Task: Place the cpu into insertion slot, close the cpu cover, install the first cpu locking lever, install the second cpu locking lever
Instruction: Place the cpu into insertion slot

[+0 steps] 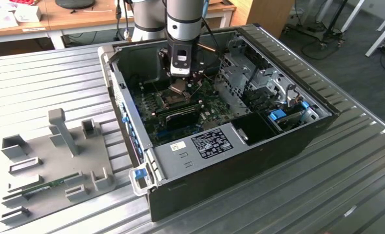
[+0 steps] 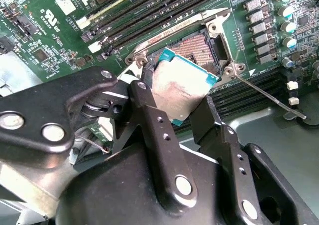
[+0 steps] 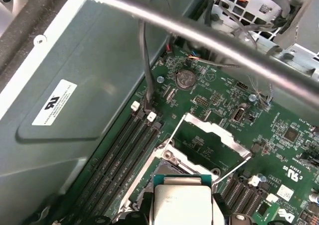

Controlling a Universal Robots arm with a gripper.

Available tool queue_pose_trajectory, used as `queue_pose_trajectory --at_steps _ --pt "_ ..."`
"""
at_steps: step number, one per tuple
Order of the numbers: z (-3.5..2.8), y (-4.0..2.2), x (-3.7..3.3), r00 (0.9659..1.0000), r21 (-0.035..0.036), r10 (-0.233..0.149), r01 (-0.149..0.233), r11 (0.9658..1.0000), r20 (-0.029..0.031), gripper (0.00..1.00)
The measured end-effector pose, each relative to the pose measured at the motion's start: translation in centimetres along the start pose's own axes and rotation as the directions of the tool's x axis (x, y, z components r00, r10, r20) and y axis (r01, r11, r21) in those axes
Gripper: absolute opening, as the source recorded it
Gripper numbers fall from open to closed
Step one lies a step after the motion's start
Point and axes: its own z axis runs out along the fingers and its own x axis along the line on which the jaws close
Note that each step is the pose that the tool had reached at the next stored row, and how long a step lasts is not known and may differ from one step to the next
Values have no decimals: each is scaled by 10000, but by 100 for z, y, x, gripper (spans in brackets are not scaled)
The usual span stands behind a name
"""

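Observation:
My gripper is shut on the cpu, a flat square chip with a dull grey top and a teal edge, held by two opposite sides. The chip hangs tilted just above the insertion slot, partly over its dark centre and apart from it. The cpu cover, a silvery frame, stands swung open beyond the slot. A thin locking lever juts out free beside the socket, and another lever runs along the cover's side. In the exterior view the gripper reaches down into the open computer case.
Long black memory slots run beside the socket, with a black cable above them. The case wall and drive cages hem in the arm. A grey fixture tray lies on the ribbed metal table at the exterior view's left.

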Motion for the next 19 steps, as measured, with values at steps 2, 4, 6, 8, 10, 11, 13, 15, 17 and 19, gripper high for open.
queue_pose_trajectory --at_steps 2,4,6,8,10,11,13,15,17,19 --pt "0 0 0 10000 0 1 -1 10000 0 54" --pt "3 1 0 10000 106 13 -12 9999 -69 54" --pt "4 4 -2 9997 361 40 -31 9993 -224 54" --pt "4 3 -2 9997 388 43 -33 9992 -239 54" --pt "4 3 -3 9997 392 44 -34 9992 -242 54" --pt "6 4 -3 9994 389 260 -251 9989 -223 54" --pt "12 3 -3 9978 377 630 -623 9973 -188 54" --pt "17 3 -3 9950 369 984 -978 9945 -152 54" --pt "22 2 -3 9911 359 1328 -1323 9906 -118 54" --pt "26 1 -3 9858 346 1676 -1673 9853 -84 54"
